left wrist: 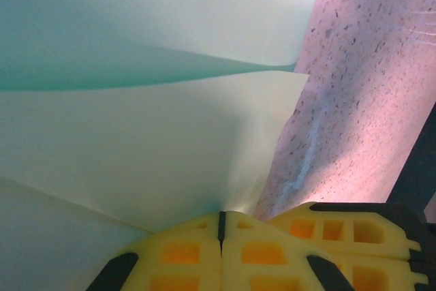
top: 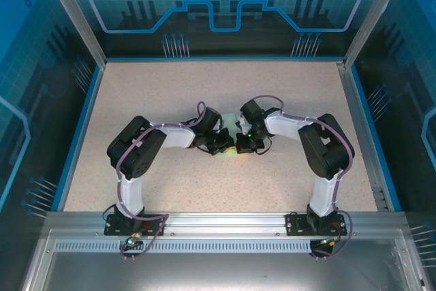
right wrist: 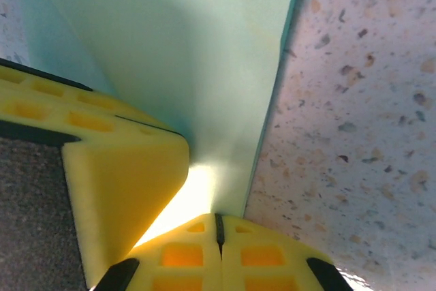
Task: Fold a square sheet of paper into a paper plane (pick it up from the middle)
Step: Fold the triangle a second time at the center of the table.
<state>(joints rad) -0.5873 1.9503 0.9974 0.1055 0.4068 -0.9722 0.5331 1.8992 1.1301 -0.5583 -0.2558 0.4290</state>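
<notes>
The pale green sheet of paper (top: 230,152) lies at the middle of the table, mostly covered by both grippers. My left gripper (top: 227,145) and right gripper (top: 240,145) meet tip to tip over it. In the left wrist view the paper (left wrist: 150,141) is lifted and bent, with a sharp fold running across it, and it runs into my shut left gripper (left wrist: 221,226). The right gripper's yellow fingers (left wrist: 354,233) sit beside it. In the right wrist view the paper (right wrist: 184,59) rises from my shut right gripper (right wrist: 219,228), and a left finger (right wrist: 116,175) presses close. Whether it has a paper plane's shape I cannot tell.
The speckled beige table (top: 170,100) is bordered by a blue rim and metal frame posts (top: 71,11). Both arm bases are bolted to the rail (top: 225,223) at the near edge. Bare tabletop (right wrist: 361,114) shows right of the paper's edge.
</notes>
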